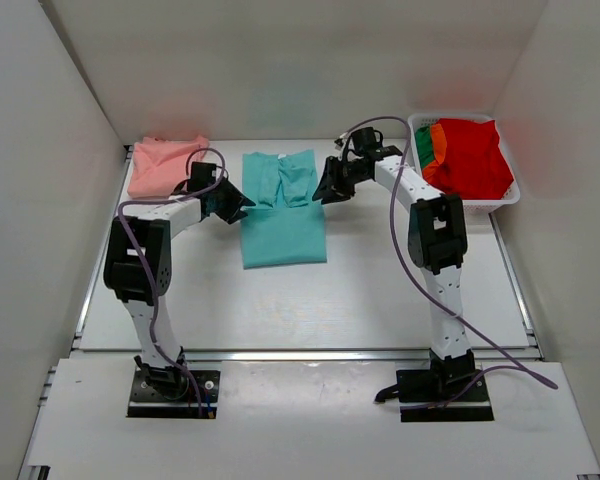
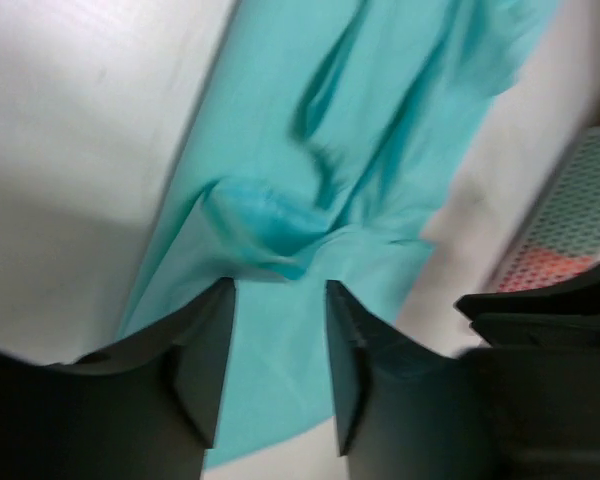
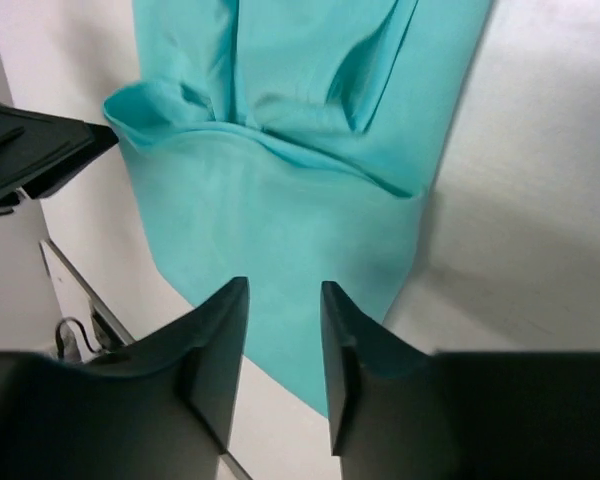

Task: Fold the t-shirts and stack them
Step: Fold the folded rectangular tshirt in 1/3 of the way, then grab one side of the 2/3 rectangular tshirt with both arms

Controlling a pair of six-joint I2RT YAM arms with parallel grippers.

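Observation:
A teal t-shirt (image 1: 280,205) lies flat mid-table with its sleeves folded inward; it also shows in the left wrist view (image 2: 350,150) and the right wrist view (image 3: 280,150). A folded salmon pink t-shirt (image 1: 165,163) lies at the back left. A red t-shirt (image 1: 468,157) with green (image 1: 423,143) and orange cloth (image 1: 439,138) beside it fills the basket. My left gripper (image 1: 242,204) hovers open at the teal shirt's left edge, empty (image 2: 280,290). My right gripper (image 1: 323,190) hovers open at its right edge, empty (image 3: 285,290).
The white plastic basket (image 1: 512,190) stands at the back right against the right wall. White walls close in the table on the left, back and right. The arm bases are bolted at the near edge.

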